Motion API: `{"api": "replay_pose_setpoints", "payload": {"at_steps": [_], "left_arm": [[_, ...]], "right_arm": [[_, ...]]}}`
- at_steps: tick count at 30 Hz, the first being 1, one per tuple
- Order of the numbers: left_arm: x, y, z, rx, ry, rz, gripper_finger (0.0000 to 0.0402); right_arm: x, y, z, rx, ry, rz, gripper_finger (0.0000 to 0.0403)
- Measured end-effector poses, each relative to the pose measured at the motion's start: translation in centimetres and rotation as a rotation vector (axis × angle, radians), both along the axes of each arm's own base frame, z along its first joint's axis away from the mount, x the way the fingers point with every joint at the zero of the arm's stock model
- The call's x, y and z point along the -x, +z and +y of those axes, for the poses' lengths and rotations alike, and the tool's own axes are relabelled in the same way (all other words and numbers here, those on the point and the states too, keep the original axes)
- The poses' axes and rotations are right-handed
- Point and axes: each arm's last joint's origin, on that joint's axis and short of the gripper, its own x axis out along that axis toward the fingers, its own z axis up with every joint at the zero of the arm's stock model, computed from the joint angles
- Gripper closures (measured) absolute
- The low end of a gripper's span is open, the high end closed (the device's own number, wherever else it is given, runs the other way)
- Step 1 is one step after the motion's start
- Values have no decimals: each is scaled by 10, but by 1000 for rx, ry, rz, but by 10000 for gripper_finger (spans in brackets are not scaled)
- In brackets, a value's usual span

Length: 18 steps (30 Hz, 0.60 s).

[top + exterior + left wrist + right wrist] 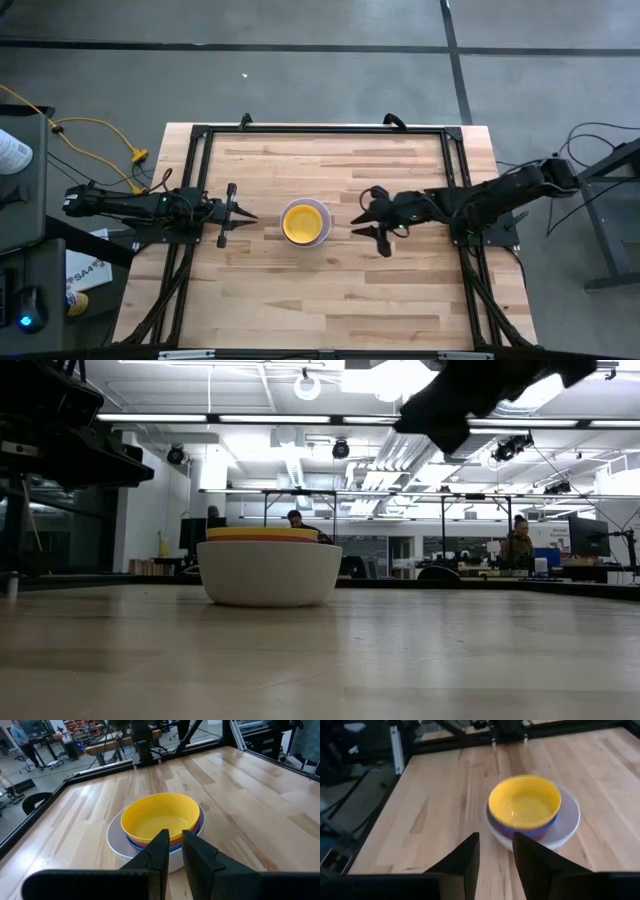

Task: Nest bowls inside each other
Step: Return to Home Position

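The bowls stand nested in one stack at the table's middle [305, 222]. The yellow bowl [160, 815] is on top, with blue and red rims under it [525, 829], and all sit in the larger white bowl [270, 572], which rests by its base on the wood. My left gripper [248, 218] is just left of the stack, raised above the table and nearly level. Its fingers [175, 840] are open by a narrow gap with nothing between them. My right gripper [370, 228] hangs above the table to the right of the stack, open and empty [496, 842], tilted down toward the bowls.
Black frame rails [320, 130] run along the table's far edge and both sides. Bare wood lies in front of and behind the stack [320, 300]. A yellow cable [100, 130] lies off the table at left. People sit in the room behind [518, 540].
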Motion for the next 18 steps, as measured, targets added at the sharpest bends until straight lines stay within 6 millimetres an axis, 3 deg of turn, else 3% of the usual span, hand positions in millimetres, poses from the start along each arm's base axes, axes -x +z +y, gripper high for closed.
{"api": "replay_pose_setpoints", "payload": {"at_steps": [10, 18], "left_arm": [[0, 0, 0, 0, 0, 0, 350], [0, 0, 0, 0, 0, 0, 350]], "right_arm": [[45, -25, 4, -4, 56, -70, 293], [70, -40, 5, -4, 95, -175, 293]]}}
